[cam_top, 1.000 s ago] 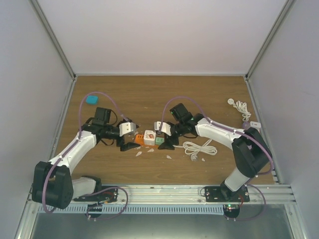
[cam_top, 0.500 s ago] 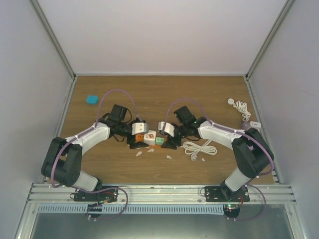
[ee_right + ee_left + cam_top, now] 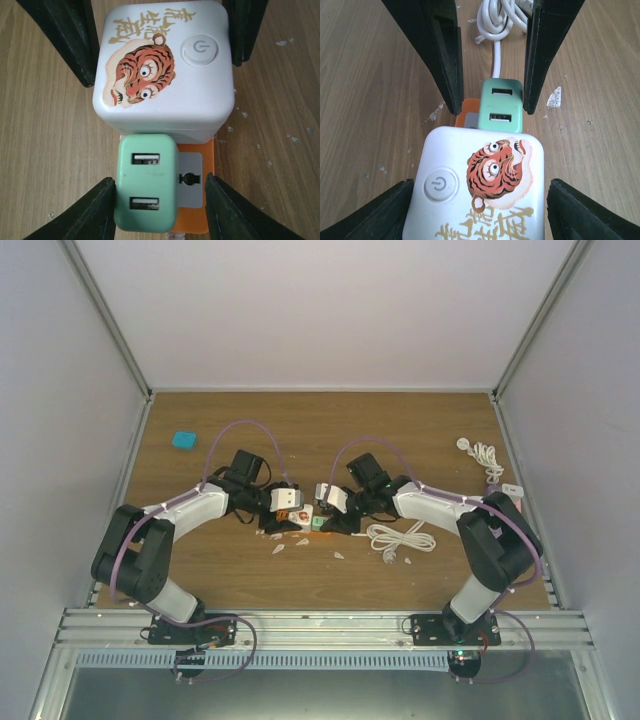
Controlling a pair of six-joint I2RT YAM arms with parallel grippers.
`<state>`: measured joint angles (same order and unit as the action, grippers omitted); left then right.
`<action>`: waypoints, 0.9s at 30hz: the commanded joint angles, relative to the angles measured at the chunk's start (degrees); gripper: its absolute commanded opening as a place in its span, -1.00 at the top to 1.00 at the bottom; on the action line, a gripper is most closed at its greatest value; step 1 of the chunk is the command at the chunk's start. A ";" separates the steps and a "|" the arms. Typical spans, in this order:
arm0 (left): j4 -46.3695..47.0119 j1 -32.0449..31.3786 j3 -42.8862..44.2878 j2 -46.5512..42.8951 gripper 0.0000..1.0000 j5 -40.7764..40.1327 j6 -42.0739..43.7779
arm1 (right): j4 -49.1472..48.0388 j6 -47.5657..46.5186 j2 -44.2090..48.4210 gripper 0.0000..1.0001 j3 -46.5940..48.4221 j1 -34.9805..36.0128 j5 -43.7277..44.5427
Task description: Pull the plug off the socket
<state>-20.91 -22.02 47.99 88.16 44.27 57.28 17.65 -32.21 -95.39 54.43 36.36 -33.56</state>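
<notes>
Both my arms are bending inward over the bench's (image 3: 300, 430) middle. My left gripper (image 3: 481, 182) is flanking the socket (image 3: 165, 65) and my right gripper (image 3: 159, 179) the seated plug (image 3: 500, 105). Both are narrowing since earlier; I cannot tell if either grips.

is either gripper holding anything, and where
Cannot be told: left gripper brackets the white cube at its sides, right gripper brackets the green plug and orange base, fingers at or near contact.
</notes>
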 commanded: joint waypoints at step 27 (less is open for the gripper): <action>1.96 -1.47 -5.57 0.74 0.40 -6.98 3.67 | -2.90 2.59 2.81 0.82 2.64 1.03 -2.54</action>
<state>-16.69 -22.41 45.32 87.13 43.42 59.11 16.49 -30.11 -94.45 54.70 37.56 -33.52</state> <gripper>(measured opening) 0.620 0.278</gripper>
